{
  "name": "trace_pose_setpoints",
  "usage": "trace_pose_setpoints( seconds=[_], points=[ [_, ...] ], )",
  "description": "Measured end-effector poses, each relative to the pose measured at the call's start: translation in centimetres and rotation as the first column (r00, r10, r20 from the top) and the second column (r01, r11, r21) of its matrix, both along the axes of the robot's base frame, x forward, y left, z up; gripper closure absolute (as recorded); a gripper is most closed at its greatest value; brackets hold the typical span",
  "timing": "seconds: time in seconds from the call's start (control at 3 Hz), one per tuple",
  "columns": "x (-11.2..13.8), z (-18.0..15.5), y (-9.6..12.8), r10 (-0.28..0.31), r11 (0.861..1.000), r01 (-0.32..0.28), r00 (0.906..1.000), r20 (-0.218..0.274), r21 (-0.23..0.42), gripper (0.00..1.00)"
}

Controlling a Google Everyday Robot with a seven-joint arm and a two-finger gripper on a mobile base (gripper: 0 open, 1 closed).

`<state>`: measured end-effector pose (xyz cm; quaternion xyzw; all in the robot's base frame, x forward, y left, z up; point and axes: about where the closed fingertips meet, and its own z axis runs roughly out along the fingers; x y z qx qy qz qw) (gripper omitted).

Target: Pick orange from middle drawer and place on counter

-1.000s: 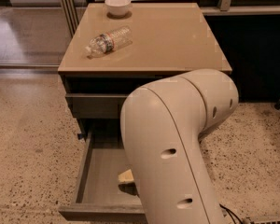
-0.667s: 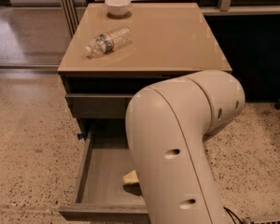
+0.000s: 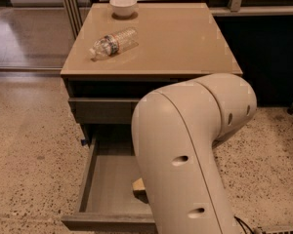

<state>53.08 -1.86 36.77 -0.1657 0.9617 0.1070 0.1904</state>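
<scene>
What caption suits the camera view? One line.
Arm over open drawer, end effector hidden behind it; bottle and bowl on counter.

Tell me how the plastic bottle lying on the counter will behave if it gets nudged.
The bottle lies on its side on the glossy counter, so a nudge would probably set it rolling. It looks clear and thin-walled, so likely light and squashy. The gripper is hidden behind the arm above the open middle drawer.

Tan counter: white bowl upright; clear bottle on its side, apart, front-left of the bowl. Gripper hidden behind arm.
</scene>
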Motion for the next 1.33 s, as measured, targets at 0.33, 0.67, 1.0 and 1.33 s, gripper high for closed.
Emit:
trace_pose_setpoints(
  seconds=[0.33,0.67,1.0,1.33],
  points=[
    [0.0,0.0,0.0,0.0,1.0,0.0,1.0,0.0,0.0,0.42],
    [0.0,0.0,0.0,0.0,1.0,0.0,1.0,0.0,0.0,0.65],
    [-0.1,0.2,0.1,0.01,0.999,-0.01,0.9999,-0.008,0.033,0.89],
    [1.2,2.3,3.1,0.079,0.988,-0.079,0.9969,0.005,0.136,1.0]
  ],
)
